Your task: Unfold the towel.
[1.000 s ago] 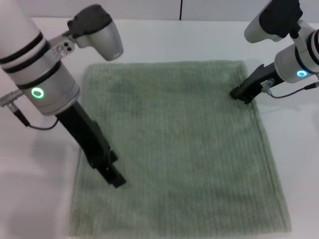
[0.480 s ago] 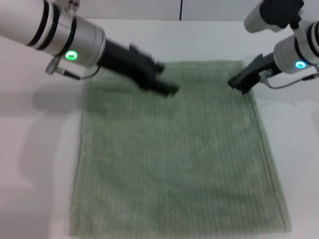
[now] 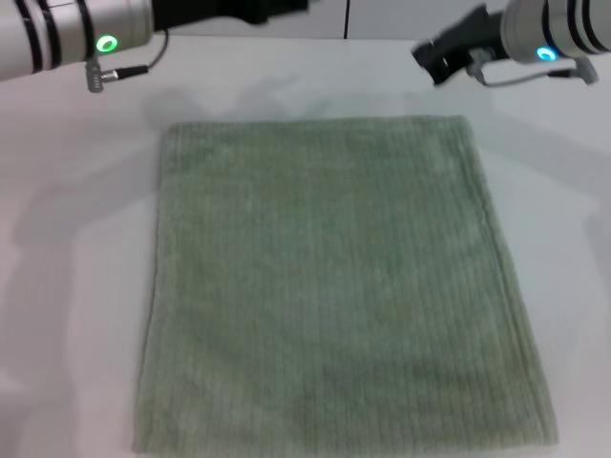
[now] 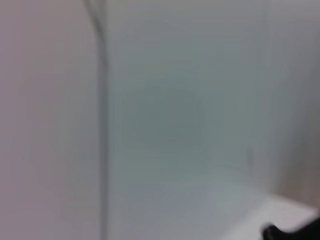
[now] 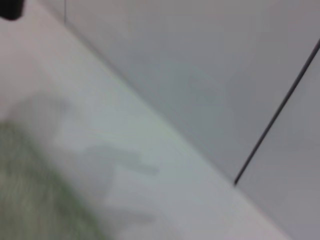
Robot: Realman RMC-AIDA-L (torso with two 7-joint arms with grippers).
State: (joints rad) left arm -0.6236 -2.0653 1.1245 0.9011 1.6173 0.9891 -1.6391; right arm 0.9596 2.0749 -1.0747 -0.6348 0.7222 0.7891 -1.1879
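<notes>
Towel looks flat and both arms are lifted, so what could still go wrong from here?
The towel lies spread on the table, so little remains.
1. Its near edge runs to the bottom of the head view, so a leftover fold there could go unseen.
2. The left gripper and right gripper hang above its far edge; dropping could snag it.

A plain white, smooth counter (image 3: 67,286) fills the head view, and soft grey shadows lie on it near its far edge. Behind the counter stands a pale grey wall (image 3: 401,17), and a thin dark vertical seam (image 3: 346,17) divides this wall into panels.
</notes>
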